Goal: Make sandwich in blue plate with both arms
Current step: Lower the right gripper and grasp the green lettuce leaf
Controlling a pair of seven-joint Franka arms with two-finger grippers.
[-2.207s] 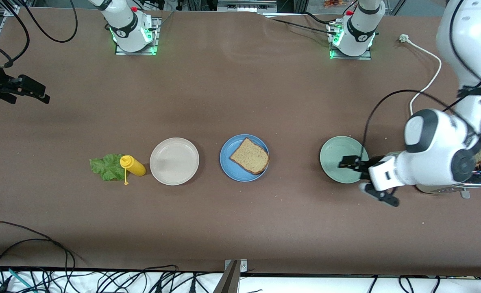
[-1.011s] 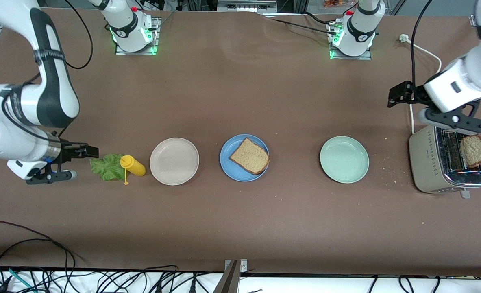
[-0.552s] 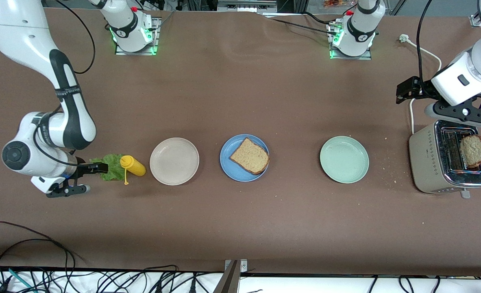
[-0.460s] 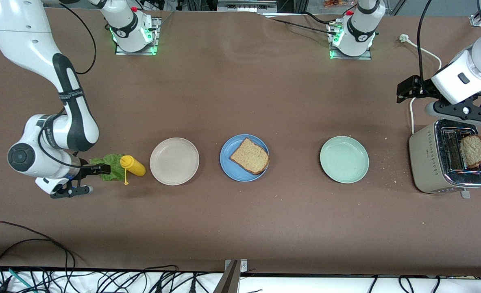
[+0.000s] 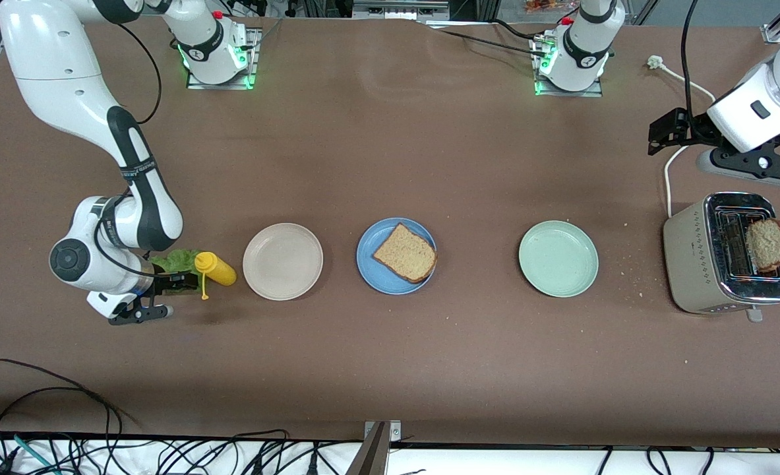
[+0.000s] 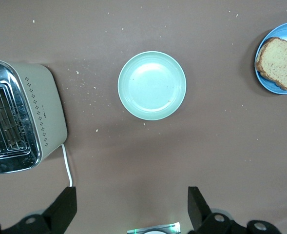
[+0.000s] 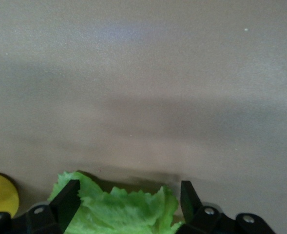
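Straddling the lettuce leaf, right gripper gapes wide (nothing pinched).

A matt brown table carries smooth, glossy plates, coarse-grained bread, a ruffled lettuce leaf, a yellow plastic bottle and a chrome-topped toaster.

Blue plate: round, raised rim, mid-table. One brown bread slice flat on it, dark crust, skewed toward plate's edge. Second bread slice upright in toaster slot, at left arm's end. Lettuce leaf: ruffled green, flat on tabletop near right arm's end.
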